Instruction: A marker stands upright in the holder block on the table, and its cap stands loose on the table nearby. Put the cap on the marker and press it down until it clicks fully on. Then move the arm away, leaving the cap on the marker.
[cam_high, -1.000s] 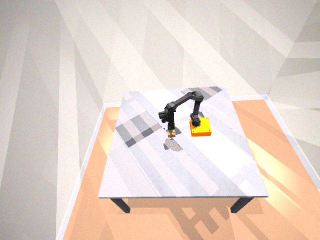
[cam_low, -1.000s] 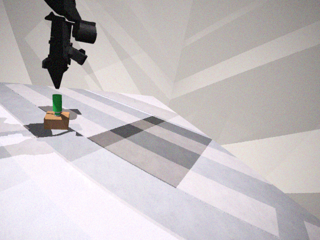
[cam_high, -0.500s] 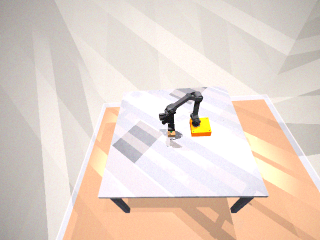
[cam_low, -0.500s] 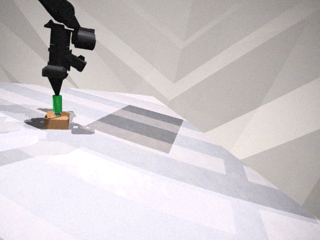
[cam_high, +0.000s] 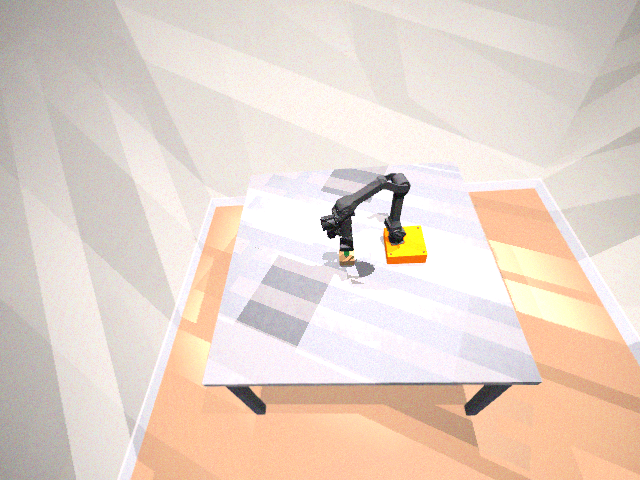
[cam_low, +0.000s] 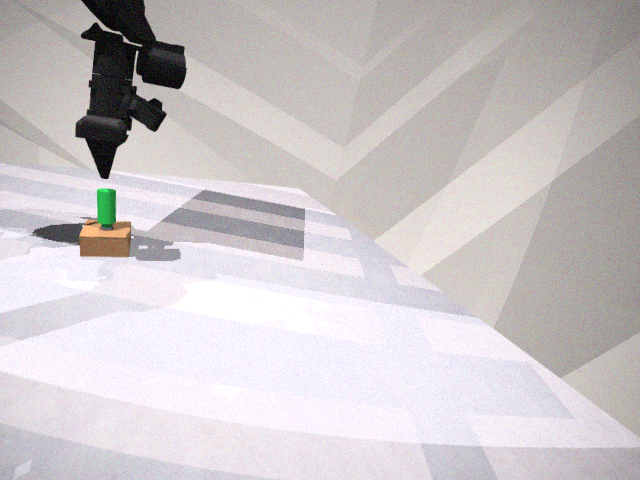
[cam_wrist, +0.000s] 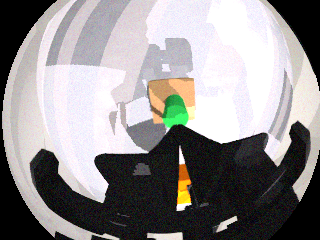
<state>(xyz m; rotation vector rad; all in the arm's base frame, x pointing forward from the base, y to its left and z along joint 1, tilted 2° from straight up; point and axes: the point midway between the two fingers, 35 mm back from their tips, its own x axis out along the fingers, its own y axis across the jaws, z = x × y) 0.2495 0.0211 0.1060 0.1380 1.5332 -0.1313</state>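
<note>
The green cap (cam_high: 346, 253) (cam_low: 106, 206) (cam_wrist: 175, 112) sits upright over the marker in the tan holder block (cam_high: 346, 262) (cam_low: 104, 245) (cam_wrist: 187, 90). A thin grey piece of the marker (cam_low: 107, 227) shows between the cap's lower edge and the block; the rest of the marker is hidden. My gripper (cam_high: 346, 249) (cam_low: 104, 177) (cam_wrist: 177, 128) is shut and empty, pointing straight down. Its fingertips are just above the cap's top, with a small gap in the exterior view. Whether the cap is fully seated cannot be told.
The arm's yellow-orange base box (cam_high: 405, 244) (cam_wrist: 184, 187) stands to the right of the block in the top view. The table (cam_high: 392, 330) (cam_low: 258, 351) has light and dark patches and shadows across it. The arm arches from the base over to the block.
</note>
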